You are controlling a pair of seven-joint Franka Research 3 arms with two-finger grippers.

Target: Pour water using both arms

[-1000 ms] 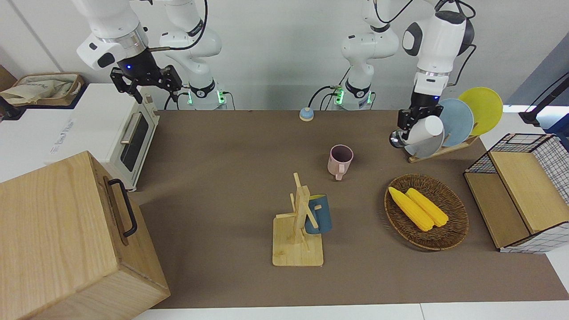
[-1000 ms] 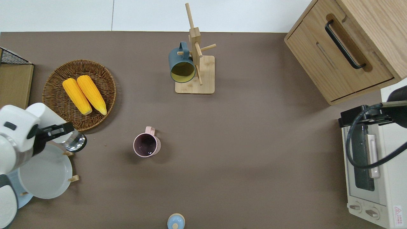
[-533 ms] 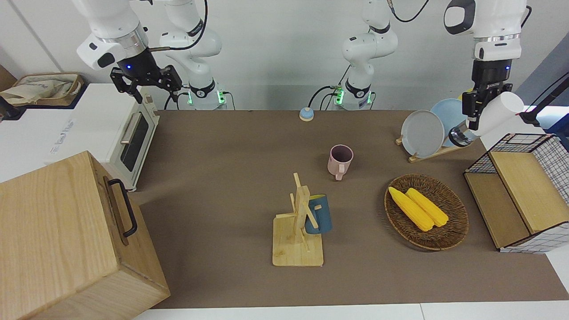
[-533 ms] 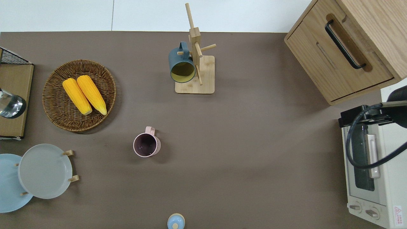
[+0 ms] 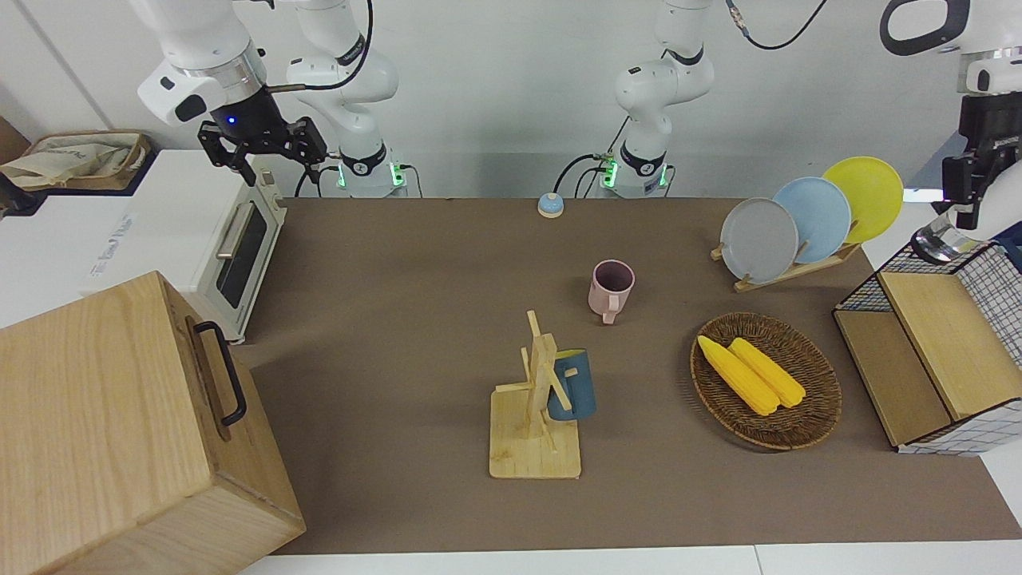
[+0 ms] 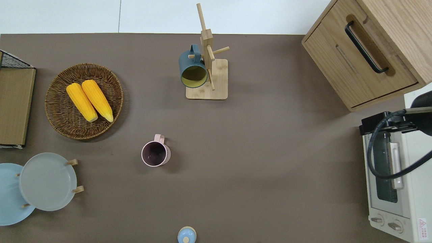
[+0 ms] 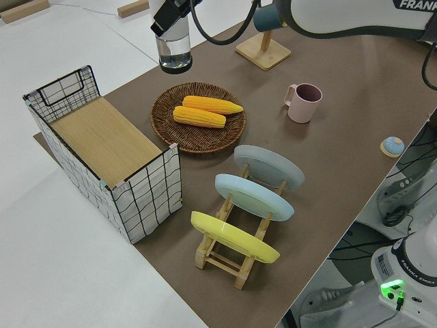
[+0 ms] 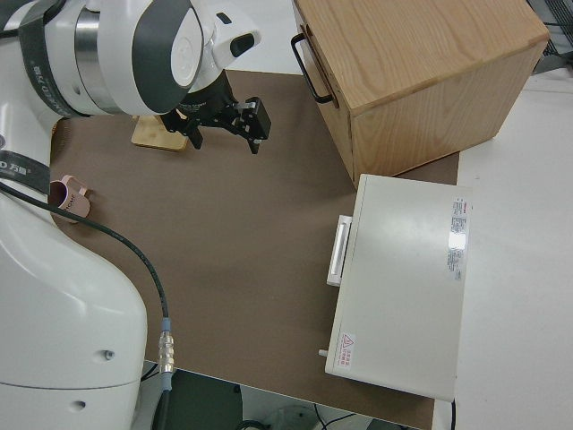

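2 corn cobs (image 5: 750, 374), 3 plates (image 5: 810, 218), 2 mugs (image 5: 611, 289), 1 glass (image 5: 939, 239).

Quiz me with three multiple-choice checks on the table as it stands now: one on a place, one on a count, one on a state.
1. Where is the pink mug?
A. Hanging on the wooden mug rack
B. Standing on the table, nearer to the robots than the wooden mug rack
C. Lying in the wicker basket

2. How many plates stand in the plate rack?
A. Three
B. Two
C. Four

3. What state is the left pincer in?
A. Open and empty
B. Shut on a corn cob
C. Shut on the clear vessel

Answers:
1. B: the overhead view shows it upright on the bare table, lower in the picture than the rack.
2. A: a grey plate, a blue plate and a yellow plate stand in it.
3. C: the vessel hangs from it in the air in the left side view.
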